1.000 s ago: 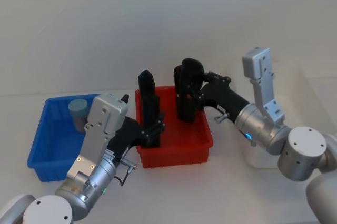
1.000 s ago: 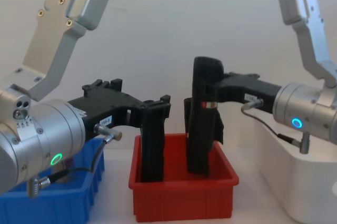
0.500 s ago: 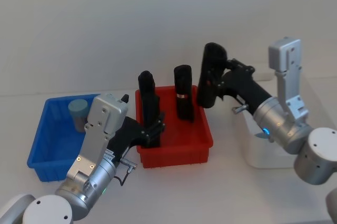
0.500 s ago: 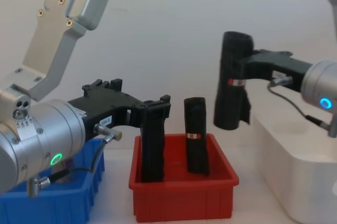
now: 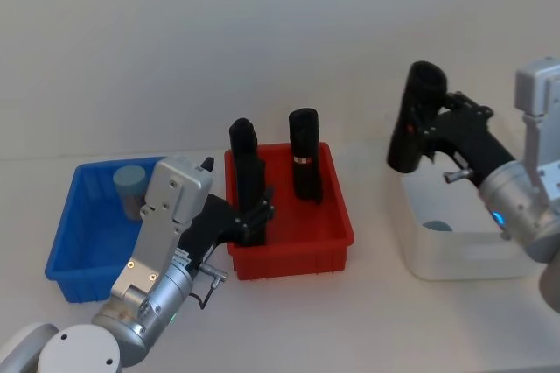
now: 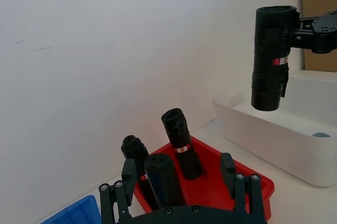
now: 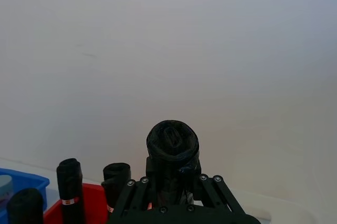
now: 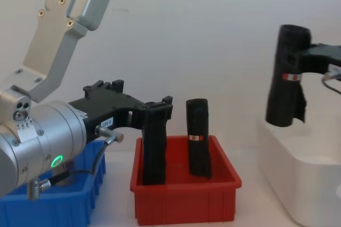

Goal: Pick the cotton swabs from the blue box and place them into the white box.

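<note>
**Black roll carried over the white box**

A second ago the right gripper [image 5: 422,132] had hold of a tall black roll [image 5: 416,119] standing in the red bin [image 5: 337,224]; half a second ago the roll was lifted clear beside the bin, and now it hangs upright over the near-left part of the white box [image 5: 455,255], at about 3 o'clock from the bin. Nothing else has moved.

From the left: the blue box [image 5: 66,250] holds one tub of cotton swabs [image 5: 131,189] near its far wall, blue cap up. The left gripper [image 5: 254,215] stays where it was, inside the red bin, its fingers open on either side of a standing black roll [image 5: 245,167] at the bin's left. A second roll [image 5: 304,163] stands free toward 1 o'clock in the bin. The right gripper's fingers are clamped on the raised roll toward its top.

Hard to make out: the swab tub is partly hidden behind the left arm, and in the chest view the blue box [image 8: 80,205] shows as little more than a ribbed corner. A small pale blue round shape [image 5: 437,226] lies inside the white box; what it is I cannot tell. Each roll carries a small white-and-red band [image 8: 198,137], too small to read.
</note>
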Tool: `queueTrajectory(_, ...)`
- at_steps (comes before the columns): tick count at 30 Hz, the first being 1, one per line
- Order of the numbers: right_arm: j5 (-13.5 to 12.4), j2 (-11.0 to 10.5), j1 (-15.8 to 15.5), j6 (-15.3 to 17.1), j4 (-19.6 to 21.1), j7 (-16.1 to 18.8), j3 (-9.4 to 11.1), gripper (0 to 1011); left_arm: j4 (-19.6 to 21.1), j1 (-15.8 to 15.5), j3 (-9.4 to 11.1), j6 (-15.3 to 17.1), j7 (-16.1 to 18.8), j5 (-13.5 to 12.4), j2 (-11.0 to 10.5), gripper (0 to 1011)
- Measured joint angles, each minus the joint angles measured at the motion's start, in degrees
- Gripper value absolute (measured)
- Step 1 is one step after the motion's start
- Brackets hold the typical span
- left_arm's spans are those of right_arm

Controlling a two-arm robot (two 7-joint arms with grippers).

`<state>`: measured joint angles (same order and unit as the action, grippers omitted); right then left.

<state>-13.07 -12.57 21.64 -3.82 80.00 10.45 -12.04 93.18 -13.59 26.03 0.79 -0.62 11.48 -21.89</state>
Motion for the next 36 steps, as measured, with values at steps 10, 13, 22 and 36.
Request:
queueTrajectory(10,-1.04,-1.82,-1.99,1.47,1.61,-2.52,1.66,341,0.00,0.00,0.00,0.00,0.00,0.00,0.00,1004)
queueTrajectory(13,-1.31,-2.07,-2.28,1.68,1.67,-2.73,1.90,376,0.00,0.00,0.00,0.00,0.00,0.00,0.00,1004)
queueTrajectory(22,-2.28,-2.57,-2.80,1.93,1.39,-2.63,2.48,657,0.00,0.00,0.00,0.00,0.00,0.00,0.00,1004)
queueTrajectory(36,-2.78,-2.80,-3.16,1.71,1.12,-2.20,2.85,1001,0.00,0.00,0.00,0.00,0.00,0.00,0.00,1004)
